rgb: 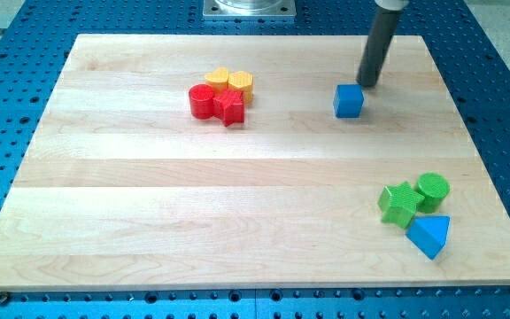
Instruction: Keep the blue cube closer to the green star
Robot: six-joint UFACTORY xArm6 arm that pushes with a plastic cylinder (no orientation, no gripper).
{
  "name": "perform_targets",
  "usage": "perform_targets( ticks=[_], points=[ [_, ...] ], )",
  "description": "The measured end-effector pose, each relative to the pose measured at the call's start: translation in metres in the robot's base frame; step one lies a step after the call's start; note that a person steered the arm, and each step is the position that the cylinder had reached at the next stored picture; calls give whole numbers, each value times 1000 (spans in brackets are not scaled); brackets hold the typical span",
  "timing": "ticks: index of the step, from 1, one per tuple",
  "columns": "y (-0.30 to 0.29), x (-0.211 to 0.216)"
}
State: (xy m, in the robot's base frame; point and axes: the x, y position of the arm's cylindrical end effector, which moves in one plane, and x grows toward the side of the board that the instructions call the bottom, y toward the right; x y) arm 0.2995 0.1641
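The blue cube (348,101) sits on the wooden board at the view's upper right. The green star (399,203) lies at the view's lower right, well below the cube. My tip (367,84) is the lower end of the dark rod, just above and to the right of the blue cube, very close to its top right corner. I cannot tell whether it touches the cube.
A green cylinder (433,189) touches the green star's right side, and a blue triangular block (429,235) lies just below them. At the view's upper left, a red cylinder (203,101), a red star (231,107) and two yellow blocks (230,82) cluster together.
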Motion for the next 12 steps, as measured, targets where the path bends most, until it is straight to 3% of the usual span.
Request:
perform_targets(
  ticks=[2, 3, 4, 5, 6, 7, 8, 9, 10, 11, 12],
  points=[
    [-41, 77],
    [-41, 48],
    [-46, 101],
    [-45, 120],
    [-45, 118],
    [-45, 76],
    [-63, 92],
    [-66, 139],
    [-53, 70],
    [-30, 59],
    [-28, 140]
  ],
)
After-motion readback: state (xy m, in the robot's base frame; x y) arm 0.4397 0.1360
